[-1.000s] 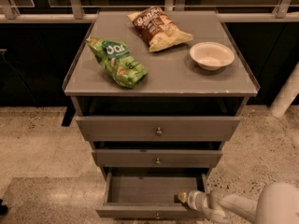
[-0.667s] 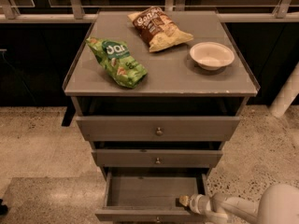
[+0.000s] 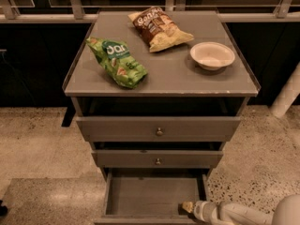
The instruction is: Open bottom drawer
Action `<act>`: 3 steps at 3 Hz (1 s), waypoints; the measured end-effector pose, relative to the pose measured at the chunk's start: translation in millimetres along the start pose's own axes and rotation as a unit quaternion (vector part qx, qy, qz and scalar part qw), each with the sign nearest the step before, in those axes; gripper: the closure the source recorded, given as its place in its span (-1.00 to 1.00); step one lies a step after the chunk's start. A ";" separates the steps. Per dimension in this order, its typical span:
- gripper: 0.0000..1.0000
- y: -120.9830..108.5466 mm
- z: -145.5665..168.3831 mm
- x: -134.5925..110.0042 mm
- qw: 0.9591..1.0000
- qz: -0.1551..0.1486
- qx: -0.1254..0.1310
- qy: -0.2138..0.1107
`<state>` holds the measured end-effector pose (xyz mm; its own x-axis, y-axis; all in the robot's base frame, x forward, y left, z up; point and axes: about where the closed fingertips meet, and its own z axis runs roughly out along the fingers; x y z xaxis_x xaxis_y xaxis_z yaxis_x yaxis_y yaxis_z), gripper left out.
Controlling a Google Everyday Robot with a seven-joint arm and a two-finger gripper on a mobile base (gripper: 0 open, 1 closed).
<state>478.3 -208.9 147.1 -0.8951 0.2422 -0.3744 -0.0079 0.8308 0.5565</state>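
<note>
The bottom drawer [image 3: 152,196] of the grey cabinet stands pulled out, its empty inside showing; its front and knob lie at the bottom edge of the view, mostly cut off. My gripper [image 3: 187,207] reaches in from the lower right on a white arm [image 3: 239,213], its tip at the drawer's front right corner. The middle drawer [image 3: 158,159] and top drawer [image 3: 158,129] above are closed, each with a small round knob.
On the cabinet top [image 3: 161,69] lie a green chip bag [image 3: 117,61], a brown chip bag [image 3: 159,28] and a white bowl [image 3: 212,55]. Speckled floor [image 3: 33,144] surrounds the cabinet. A white post [image 3: 287,95] stands at the right.
The bottom drawer has come out a little further toward the camera, and my gripper has moved with it toward the lower edge of the view.
</note>
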 end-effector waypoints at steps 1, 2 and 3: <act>1.00 2.0 -18.4 -28.6 0.998 -0.018 0.003 -0.054; 0.64 17.8 -45.3 -73.8 0.990 -0.050 0.006 -0.134; 0.17 44.5 -47.2 -95.3 0.986 -0.048 -0.015 -0.157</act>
<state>542.2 -218.7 242.5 -0.7073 0.3102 -0.6353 -0.1034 0.8435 0.5270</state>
